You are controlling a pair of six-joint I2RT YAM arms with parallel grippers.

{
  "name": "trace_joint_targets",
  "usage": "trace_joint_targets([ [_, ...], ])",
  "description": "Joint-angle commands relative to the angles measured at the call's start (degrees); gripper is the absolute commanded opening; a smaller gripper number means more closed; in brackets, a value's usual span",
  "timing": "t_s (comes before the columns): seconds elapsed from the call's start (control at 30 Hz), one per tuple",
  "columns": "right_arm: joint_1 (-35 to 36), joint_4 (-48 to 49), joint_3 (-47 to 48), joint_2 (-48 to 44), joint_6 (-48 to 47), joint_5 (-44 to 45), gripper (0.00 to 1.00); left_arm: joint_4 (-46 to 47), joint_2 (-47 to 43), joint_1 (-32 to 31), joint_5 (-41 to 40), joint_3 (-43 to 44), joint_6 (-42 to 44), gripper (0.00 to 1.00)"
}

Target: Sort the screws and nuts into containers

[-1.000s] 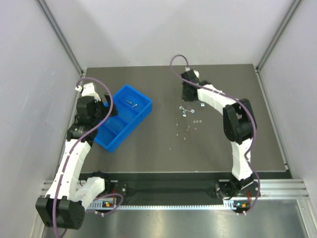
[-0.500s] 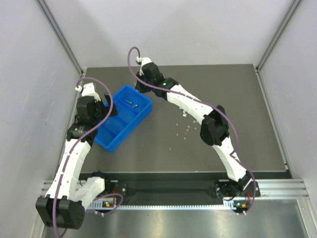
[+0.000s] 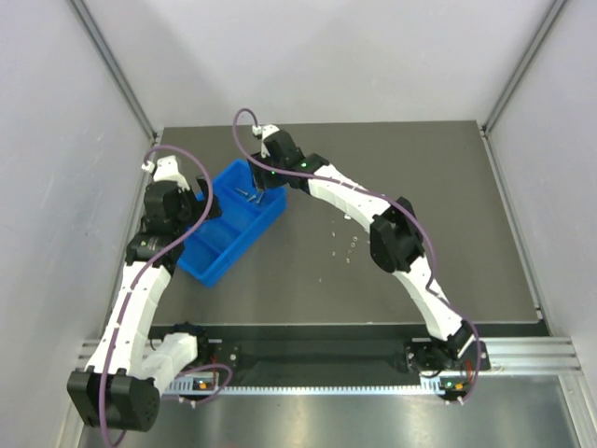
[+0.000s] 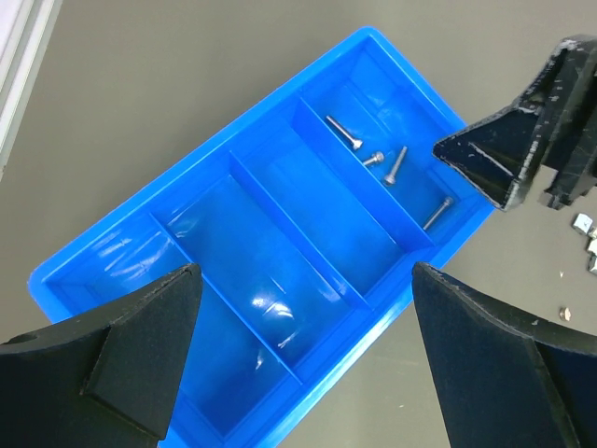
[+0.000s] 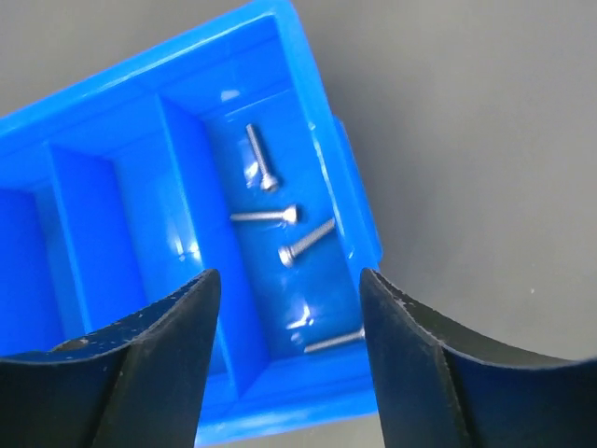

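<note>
Glossy bright-blue plastic tray (image 4: 317,215), rectangular with thin dividers, sits on a matte dark-grey table (image 3: 466,187). Four slim shiny silver screws (image 5: 306,241) with small heads lie loose in its end compartment, directly under the right gripper (image 5: 287,276), whose black jaws are parted and hold nothing. Left gripper (image 4: 306,271) gapes wide above the middle compartments. Tiny nuts (image 3: 353,241) are scattered on the table, well apart from the tray.

Underneath, flat dark grey tabletop (image 3: 504,215), boxed in by 3 pale grey panel walls (image 3: 373,56); 2 slanted aluminium corner posts (image 3: 112,65) behind; silver metal rail (image 3: 522,355) along near edge.
</note>
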Motion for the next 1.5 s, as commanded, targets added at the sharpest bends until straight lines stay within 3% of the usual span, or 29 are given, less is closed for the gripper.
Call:
trace_joint_targets([
  [0.0, -1.2, -0.2, 0.8, -8.9, -0.7, -2.3, 0.62, 0.8, -0.6, 0.1, -0.5, -0.1, 0.5, 0.99],
  [0.13, -6.0, 0.2, -8.1, -16.4, 0.9, -1.6, 0.61, 0.7, -0.8, 0.1, -0.8, -0.1, 0.5, 0.99],
  [0.37, -15.4, 6.6, -39.8, -29.6, -2.6, -0.8, 0.60, 0.7, -0.5, 0.2, -0.6, 0.0, 0.6, 0.99],
  [0.57, -20.4, 11.9, -52.8, -33.7, -5.7, 0.5, 0.50, 0.7, -0.1, 0.1, -0.3, 0.0, 0.6, 0.99],
  [0.87, -20.8, 9.7, -47.5, -27.1, -9.3, -2.7, 0.50, 0.7, -0.1, 0.2, -0.5, 0.0, 0.6, 0.99],
  [1.23, -19.2, 7.6, -44.1, -21.2, -11.2, 3.1, 0.48, 0.6, 0.4, 0.1, -0.9, -0.1, 0.7, 0.99],
  [1.47, -19.1, 7.3, -44.2, -20.2, -11.5, 1.8, 0.46, 0.6, 0.6, 0.1, -0.8, -0.1, 0.7, 0.99],
])
